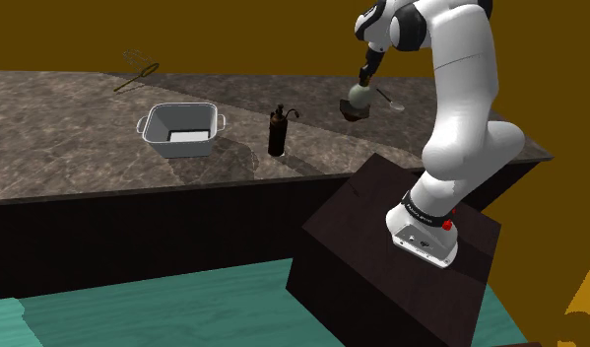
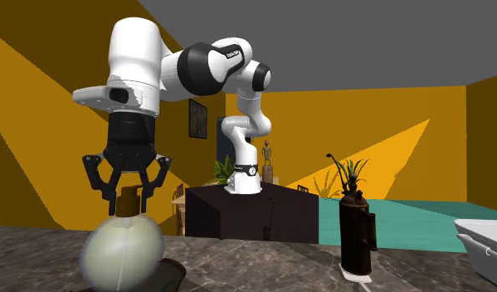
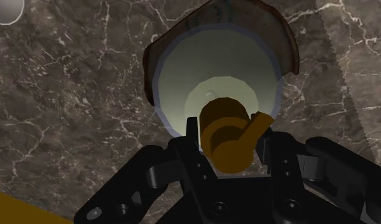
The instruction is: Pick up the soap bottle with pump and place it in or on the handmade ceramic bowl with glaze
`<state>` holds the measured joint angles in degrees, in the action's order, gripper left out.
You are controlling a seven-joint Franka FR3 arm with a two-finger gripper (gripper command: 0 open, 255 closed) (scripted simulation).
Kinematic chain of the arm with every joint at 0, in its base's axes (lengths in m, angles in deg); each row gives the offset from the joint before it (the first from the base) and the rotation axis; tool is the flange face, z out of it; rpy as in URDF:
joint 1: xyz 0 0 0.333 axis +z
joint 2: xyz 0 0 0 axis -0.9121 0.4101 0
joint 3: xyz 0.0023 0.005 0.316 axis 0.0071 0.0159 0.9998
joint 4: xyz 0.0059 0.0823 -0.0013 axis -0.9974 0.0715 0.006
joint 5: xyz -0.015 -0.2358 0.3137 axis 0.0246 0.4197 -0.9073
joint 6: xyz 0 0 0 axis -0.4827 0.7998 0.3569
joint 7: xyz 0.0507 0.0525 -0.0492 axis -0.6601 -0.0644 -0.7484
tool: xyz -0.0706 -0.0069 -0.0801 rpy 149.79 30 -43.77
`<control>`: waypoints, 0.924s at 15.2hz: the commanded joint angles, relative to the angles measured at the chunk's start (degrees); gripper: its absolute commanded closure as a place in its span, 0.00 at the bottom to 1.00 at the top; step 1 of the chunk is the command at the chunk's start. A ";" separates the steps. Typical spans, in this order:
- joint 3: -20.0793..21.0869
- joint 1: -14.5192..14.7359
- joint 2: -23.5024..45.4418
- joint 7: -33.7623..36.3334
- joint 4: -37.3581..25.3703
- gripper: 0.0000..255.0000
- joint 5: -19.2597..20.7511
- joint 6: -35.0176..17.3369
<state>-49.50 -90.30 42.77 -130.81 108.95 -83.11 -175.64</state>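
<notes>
One white arm (image 1: 465,89) rises from one dark box stand (image 1: 381,256) at the near right of the shoulder view; its single black gripper (image 2: 129,199) points down over the far right of the marble counter (image 1: 66,128); we see its two fingers (image 3: 190,137) closed on the brown pump of the one soap bottle (image 3: 214,83), a pale round body.

The bottle hangs directly over the one brown bowl (image 3: 246,16), whose rim shows around it; we cannot tell whether it touches the bowl.

Also on the counter:
- One white-headed spoon (image 1: 389,99) lies just beside the bowl.
- One dark bottle (image 1: 275,133) stands upright toward the shoulder view's left.
- One grey two-handled pan (image 1: 182,130) sits further left.
- One wire whisk (image 1: 140,69) lies far left.
</notes>
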 commanded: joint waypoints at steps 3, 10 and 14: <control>0.00 0.00 0.00 0.00 -0.02 1.00 -0.01 -0.04; -0.45 0.29 -1.17 0.26 0.01 0.00 0.51 1.07; -1.63 0.99 -4.19 1.01 -0.40 0.00 1.96 4.36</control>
<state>-51.02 -89.42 38.89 -129.90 108.57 -81.32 -171.66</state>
